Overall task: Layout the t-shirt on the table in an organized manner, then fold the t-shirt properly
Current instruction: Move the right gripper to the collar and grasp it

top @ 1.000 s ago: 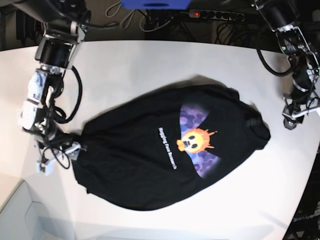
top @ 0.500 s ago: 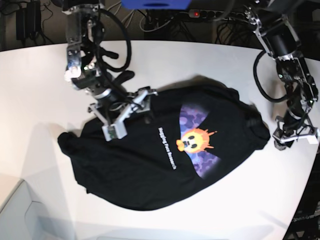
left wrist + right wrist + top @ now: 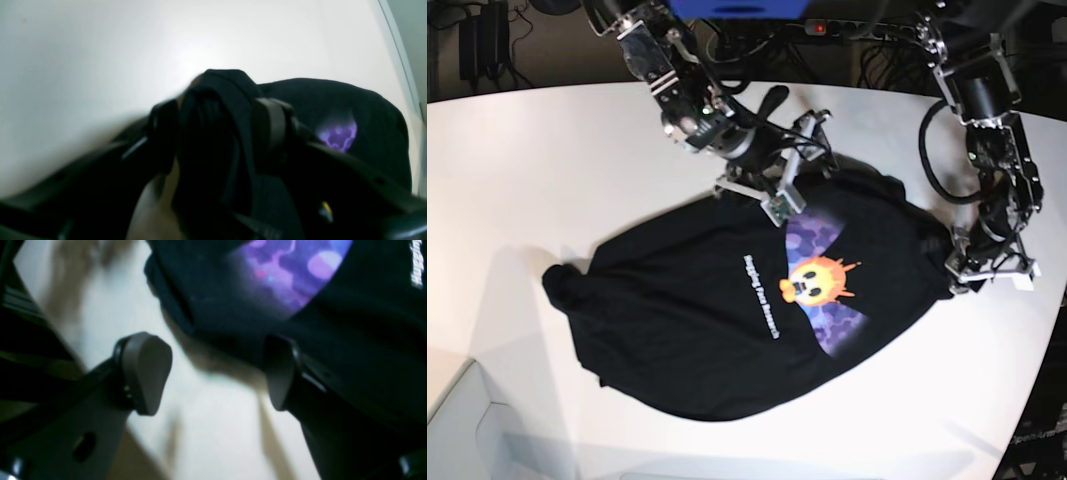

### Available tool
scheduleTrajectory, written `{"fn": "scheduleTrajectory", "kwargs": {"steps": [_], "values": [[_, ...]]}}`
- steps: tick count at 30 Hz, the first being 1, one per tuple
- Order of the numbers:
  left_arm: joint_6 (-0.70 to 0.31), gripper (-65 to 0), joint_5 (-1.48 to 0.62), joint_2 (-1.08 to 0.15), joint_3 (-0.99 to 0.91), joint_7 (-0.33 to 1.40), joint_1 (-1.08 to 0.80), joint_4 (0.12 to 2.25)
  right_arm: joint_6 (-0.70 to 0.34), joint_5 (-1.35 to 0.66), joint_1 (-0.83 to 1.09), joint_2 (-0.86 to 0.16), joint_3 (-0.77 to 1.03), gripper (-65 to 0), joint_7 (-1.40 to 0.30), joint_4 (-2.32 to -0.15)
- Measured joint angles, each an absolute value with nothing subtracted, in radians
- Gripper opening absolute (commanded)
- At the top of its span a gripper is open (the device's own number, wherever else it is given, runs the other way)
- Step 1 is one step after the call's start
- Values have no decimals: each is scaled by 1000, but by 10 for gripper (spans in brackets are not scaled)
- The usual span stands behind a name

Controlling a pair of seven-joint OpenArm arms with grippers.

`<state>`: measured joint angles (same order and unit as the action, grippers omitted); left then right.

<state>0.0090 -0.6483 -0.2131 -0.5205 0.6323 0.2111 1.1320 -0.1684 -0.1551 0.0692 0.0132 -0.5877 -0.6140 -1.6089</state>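
Note:
The black t-shirt (image 3: pixel 717 320) lies rumpled in a rough oval on the white table (image 3: pixel 527 180), purple graphic (image 3: pixel 822 285) facing up. My right gripper (image 3: pixel 799 165) is open and hovers over the shirt's far edge. In the right wrist view the open gripper (image 3: pixel 213 373) has its fingers (image 3: pixel 146 373) straddling that edge of the shirt (image 3: pixel 350 326) above the table (image 3: pixel 206 426). My left gripper (image 3: pixel 967 265) is at the shirt's right end. In the left wrist view this gripper (image 3: pixel 217 130) is part open around a bunched fold of the shirt (image 3: pixel 213 110).
The table's curved edge (image 3: pixel 1037 380) runs close to the left gripper on the right. A power strip with a red light (image 3: pixel 847 30) and cables lie behind the table. A pale box corner (image 3: pixel 457 430) sits at the bottom left.
My right arm has left the shirt's left end and swung across to its far edge, gripper open. My left gripper has moved in onto the shirt's right end.

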Motion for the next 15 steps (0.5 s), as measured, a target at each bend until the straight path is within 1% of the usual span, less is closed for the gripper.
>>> {"fn": "scheduleTrajectory", "kwargs": {"steps": [3, 7, 12, 15], "values": [[8, -308, -648, -224, -519, 635, 212, 1126, -168, 8, 62, 14, -657, -182, -559, -1608], [12, -308, -646, -238, -522, 628, 255, 1068, -168, 140, 62, 17, -720, -182, -506, -1522], [8, -308, -651, -235, -520, 629, 283, 1010, -168, 150, 63, 17, -724, -182, -412, -1424], [11, -309, -649, -234, -512, 625, 294, 974, -168, 150, 35, 28, -721, -186, -396, -1378]]}}
